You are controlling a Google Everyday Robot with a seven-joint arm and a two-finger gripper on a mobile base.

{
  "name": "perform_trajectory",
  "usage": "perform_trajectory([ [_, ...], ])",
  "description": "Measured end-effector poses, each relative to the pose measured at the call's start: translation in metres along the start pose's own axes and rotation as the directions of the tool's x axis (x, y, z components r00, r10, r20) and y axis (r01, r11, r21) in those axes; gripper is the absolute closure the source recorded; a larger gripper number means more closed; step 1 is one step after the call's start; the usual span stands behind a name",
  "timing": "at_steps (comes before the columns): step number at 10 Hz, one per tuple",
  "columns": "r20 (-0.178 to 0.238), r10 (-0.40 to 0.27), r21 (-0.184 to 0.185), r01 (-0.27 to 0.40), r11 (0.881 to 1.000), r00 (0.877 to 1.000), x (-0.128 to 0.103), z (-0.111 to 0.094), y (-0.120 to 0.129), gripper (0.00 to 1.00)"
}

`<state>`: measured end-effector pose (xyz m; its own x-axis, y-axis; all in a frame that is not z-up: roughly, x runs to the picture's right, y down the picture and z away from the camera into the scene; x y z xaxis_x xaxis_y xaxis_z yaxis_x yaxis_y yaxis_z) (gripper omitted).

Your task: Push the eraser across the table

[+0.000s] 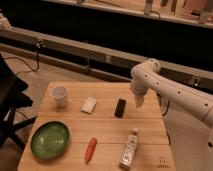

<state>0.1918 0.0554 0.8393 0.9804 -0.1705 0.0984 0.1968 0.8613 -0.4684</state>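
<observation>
The eraser (120, 107), a small flat black block, lies on the light wooden table (105, 127), right of centre toward the far edge. My gripper (138, 100) hangs at the end of the white arm just right of the eraser, a short gap away, pointing down over the table's far right part. Nothing is seen in it.
A white flat piece (89, 105) lies left of the eraser and a white cup (59, 96) stands at the far left. A green plate (49, 139) sits front left, an orange carrot (90, 149) front centre, a bottle (129, 149) lying front right. A dark chair (10, 105) stands left of the table.
</observation>
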Motion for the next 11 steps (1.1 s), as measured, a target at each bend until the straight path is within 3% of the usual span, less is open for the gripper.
perform_trajectory([
  [1,0.001,-0.006,-0.002,0.006,1.000,1.000,-0.001,0.001,0.000,0.55],
  [4,0.009,-0.019,-0.004,0.019,1.000,1.000,-0.003,0.005,-0.001,0.59],
  [8,0.020,-0.017,-0.029,0.017,0.999,1.000,-0.003,0.021,0.002,0.96],
  [11,0.021,-0.013,-0.044,0.014,0.999,1.000,-0.002,0.024,0.003,0.97],
])
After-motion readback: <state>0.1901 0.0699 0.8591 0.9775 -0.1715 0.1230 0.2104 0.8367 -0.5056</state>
